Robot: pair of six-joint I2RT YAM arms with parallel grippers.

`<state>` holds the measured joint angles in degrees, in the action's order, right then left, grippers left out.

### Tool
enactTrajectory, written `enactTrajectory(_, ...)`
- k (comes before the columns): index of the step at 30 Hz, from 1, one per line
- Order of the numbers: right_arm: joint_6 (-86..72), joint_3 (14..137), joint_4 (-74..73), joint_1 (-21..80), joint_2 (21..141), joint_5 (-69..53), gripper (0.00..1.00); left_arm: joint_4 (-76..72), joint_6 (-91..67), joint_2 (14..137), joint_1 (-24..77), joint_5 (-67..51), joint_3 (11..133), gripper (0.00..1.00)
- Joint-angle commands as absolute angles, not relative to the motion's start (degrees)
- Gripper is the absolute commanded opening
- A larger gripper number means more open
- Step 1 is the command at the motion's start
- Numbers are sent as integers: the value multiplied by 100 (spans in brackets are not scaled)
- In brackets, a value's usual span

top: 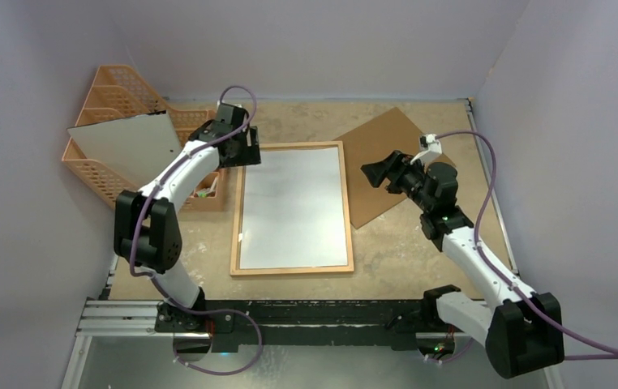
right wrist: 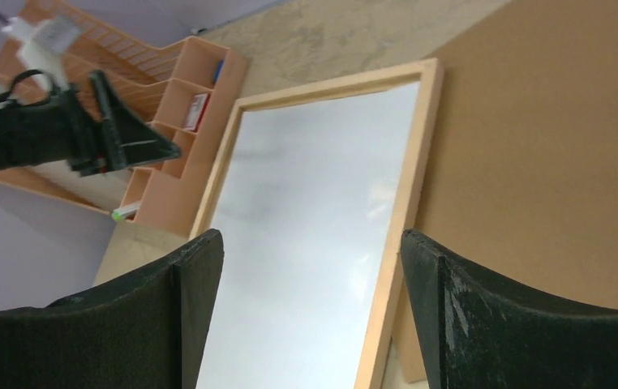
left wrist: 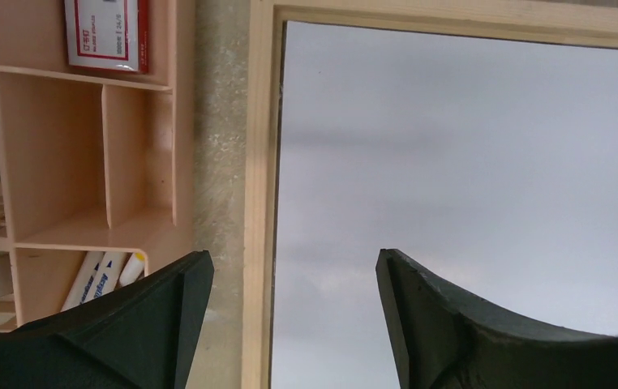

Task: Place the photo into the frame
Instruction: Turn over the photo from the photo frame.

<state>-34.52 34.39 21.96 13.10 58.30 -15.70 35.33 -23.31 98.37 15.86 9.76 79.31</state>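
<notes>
The frame (top: 292,269) of thin light wood lies flat in the middle of the table. The photo (top: 293,207) lies inside it, with only its plain white back showing. My left gripper (top: 245,154) hovers over the frame's far left corner. In the left wrist view it is open (left wrist: 293,255) and empty, its fingers straddling the frame's left rail (left wrist: 259,162) and the photo (left wrist: 452,162). My right gripper (top: 375,173) hangs right of the frame. It is open (right wrist: 312,235) with nothing in it, looking down at the photo (right wrist: 314,186) and the right rail (right wrist: 407,162).
A brown hardboard panel (top: 387,162) lies at an angle by the frame's right side. An orange mesh organizer (top: 119,89) stands at the far left, with a pale grey sheet (top: 127,146) leaning on it. Its small tray (left wrist: 54,154) holds pens and a red-edged box.
</notes>
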Motion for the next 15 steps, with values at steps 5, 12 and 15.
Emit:
enactTrajectory(5,-4057,4013,885,1306,6252,191,81,2656,-2066,9110,1614,-348,8072,77)
enactTrajectory(12,-4431,4297,-174,1248,6804,1055,81,938,-2268,9753,2356,-1202,8652,77)
enactTrajectory(15,-4517,4253,-199,1197,7005,957,81,569,-2308,10474,2667,-1232,9255,77)
